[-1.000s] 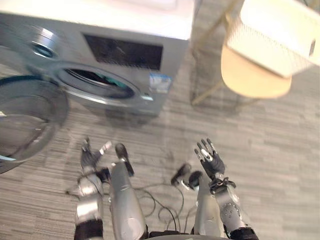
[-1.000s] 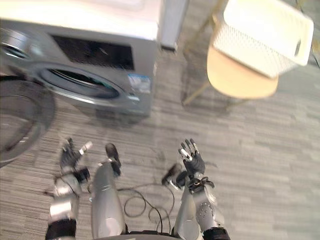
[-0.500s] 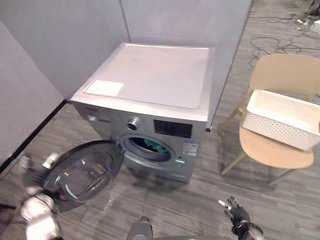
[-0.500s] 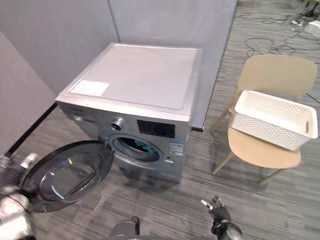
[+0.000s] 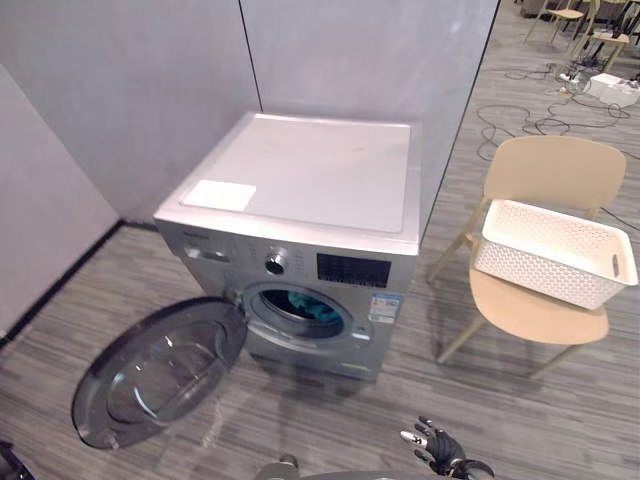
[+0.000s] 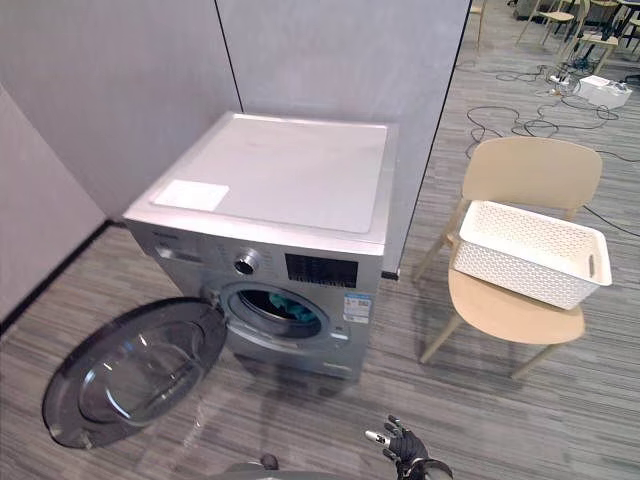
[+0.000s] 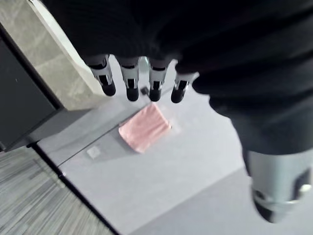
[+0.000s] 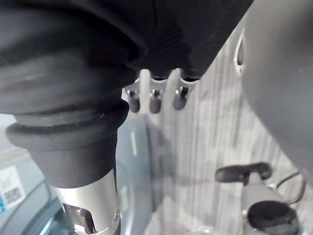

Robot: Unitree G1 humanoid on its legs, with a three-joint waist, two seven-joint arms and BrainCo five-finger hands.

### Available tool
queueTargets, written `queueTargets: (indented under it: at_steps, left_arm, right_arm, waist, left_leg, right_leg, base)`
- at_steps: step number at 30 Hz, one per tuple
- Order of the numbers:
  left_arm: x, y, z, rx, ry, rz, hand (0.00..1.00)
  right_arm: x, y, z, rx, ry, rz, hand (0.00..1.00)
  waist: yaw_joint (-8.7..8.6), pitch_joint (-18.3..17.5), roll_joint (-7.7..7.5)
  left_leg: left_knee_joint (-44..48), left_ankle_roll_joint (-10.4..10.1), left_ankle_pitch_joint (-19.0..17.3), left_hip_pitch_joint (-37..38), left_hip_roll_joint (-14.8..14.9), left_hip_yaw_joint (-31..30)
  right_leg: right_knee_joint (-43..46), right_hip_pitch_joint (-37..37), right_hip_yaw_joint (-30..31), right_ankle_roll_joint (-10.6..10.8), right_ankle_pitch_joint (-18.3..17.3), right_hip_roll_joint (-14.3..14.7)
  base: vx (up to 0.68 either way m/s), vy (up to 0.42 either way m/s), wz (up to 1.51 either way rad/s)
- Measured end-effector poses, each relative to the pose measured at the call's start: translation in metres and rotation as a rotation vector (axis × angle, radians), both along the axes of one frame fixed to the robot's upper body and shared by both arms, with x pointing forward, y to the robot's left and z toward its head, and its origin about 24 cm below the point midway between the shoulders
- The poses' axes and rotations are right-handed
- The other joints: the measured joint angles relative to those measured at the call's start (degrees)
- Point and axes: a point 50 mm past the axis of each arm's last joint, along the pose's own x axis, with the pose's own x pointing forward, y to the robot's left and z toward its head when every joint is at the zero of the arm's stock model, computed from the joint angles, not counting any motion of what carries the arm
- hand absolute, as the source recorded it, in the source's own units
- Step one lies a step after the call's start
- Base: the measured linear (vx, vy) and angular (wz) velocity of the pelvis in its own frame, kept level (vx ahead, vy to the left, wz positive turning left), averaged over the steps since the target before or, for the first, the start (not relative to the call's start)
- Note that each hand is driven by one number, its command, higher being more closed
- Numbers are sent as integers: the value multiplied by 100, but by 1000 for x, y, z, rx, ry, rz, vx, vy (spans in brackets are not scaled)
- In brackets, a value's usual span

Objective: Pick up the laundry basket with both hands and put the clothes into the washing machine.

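Right hand [image 5: 440, 462] hangs low, fingers spread and empty; left hand [image 7: 131, 81] is straight-fingered too, holding nothing. A second ago both were raised over the floor; the head camera has since lifted, taking in the whole room. Basket [image 5: 553, 250] sits on the chair [image 5: 555, 172], seemingly empty, while teal clothes [image 5: 310, 305] lie inside the washer [image 5: 310, 170], door [image 5: 160, 365] open: loading looks done.

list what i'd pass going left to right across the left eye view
open door -> washing machine -> right hand, low at the view's bottom edge -> laundry basket, which sits on a chair
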Motion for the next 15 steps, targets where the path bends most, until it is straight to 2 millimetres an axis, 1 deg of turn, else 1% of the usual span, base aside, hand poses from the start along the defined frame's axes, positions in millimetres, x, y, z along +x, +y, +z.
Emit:
queueTargets:
  at_steps: [1,2,3,4,5,6,7,8,9,10,11,13,14,15]
  left_arm:
    - [18,-7,13,51,6,-52,0]
    - [35,-17,26,106,12,-104,0]
    - [44,-23,32,130,7,-130,0]
    - [63,-36,44,177,-13,-181,0]
    - [69,-42,48,196,-25,-200,0]
    - [81,-51,54,213,-57,-222,0]
    - [90,-59,58,223,-78,-242,0]
    - [94,-62,59,224,-85,-254,0]
    - [104,-70,66,229,-107,-284,0]
    - [112,-77,78,239,-143,-311,0]
    - [117,-83,93,242,-201,-327,0]
    - [120,-86,104,243,-243,-337,0]
    - [120,-87,110,245,-267,-339,0]
    - [119,-87,113,245,-285,-336,0]
  right_arm:
    - [7,2,4,0,-30,14,0]
    - [14,4,9,-3,-68,21,0]
    - [17,4,11,-8,-82,19,0]
    - [23,3,16,-22,-118,11,0]
    - [26,2,19,-32,-136,5,0]
    - [37,1,27,-50,-198,-14,0]
    - [46,3,36,-52,-259,-29,0]
    - [50,3,39,-52,-283,-38,0]
    - [56,4,46,-53,-329,-53,0]
    - [62,4,51,-54,-363,-68,0]
    - [73,4,60,-47,-408,-93,0]
    - [82,1,69,-48,-456,-111,0]
    - [88,-1,76,-53,-494,-124,0]
    - [98,-1,86,-56,-539,-137,0]
  waist:
    - [17,220,-82]
    - [-5,400,-156]
    - [-22,436,-196]
    - [-56,514,-250]
    - [-83,587,-269]
    - [-86,783,-302]
    - [-72,904,-432]
    - [-71,927,-492]
    - [-71,995,-608]
    - [-65,1095,-701]
    - [-57,1225,-766]
    - [0,1375,-771]
    - [46,1485,-758]
    - [52,1611,-742]
  left_leg:
    - [-3,-75,74,-252,118,-78]
    - [-40,-133,160,-558,261,-86]
    - [-100,-129,223,-714,310,-89]
    - [-250,-160,408,-982,390,-79]
    - [-335,-141,527,-1074,425,-55]
    - [-427,-113,856,-1186,465,-37]
    - [-429,-81,926,-1312,421,-21]
    - [-429,-63,941,-1394,399,-19]
    - [-408,20,1006,-1554,347,-49]
    - [-330,60,1036,-1719,331,-105]
    - [-161,110,1017,-1956,345,-168]
    - [-20,168,972,-2100,383,-206]
    - [101,157,926,-2209,434,-221]
    - [246,150,860,-2359,501,-282]
  right_leg:
    - [153,-158,-160,-76,-72,29]
    - [239,-325,-361,-125,-124,92]
    - [255,-427,-485,-146,-137,106]
    - [261,-593,-744,-167,-146,135]
    - [278,-643,-846,-174,-147,146]
    - [346,-686,-968,-188,-153,151]
    - [393,-780,-1012,-193,-150,90]
    - [393,-846,-1024,-210,-137,73]
    - [383,-936,-1064,-202,-97,37]
    - [347,-999,-1119,-189,-60,30]
    - [313,-1080,-1162,-197,-13,53]
    - [228,-1110,-1183,-229,35,129]
    - [165,-1135,-1192,-232,63,196]
    - [103,-1156,-1232,-229,77,278]
  base:
    - [-176,-149,66]
    - [-176,-135,74]
    - [-125,-112,92]
    - [-58,-69,77]
    - [-44,-67,78]
    - [-42,-28,47]
    - [-39,-15,33]
    - [5,12,22]
    - [51,3,24]
    - [67,-13,30]
    - [48,-24,21]
    - [13,-22,2]
    - [-22,-29,-5]
    - [-58,-41,-13]
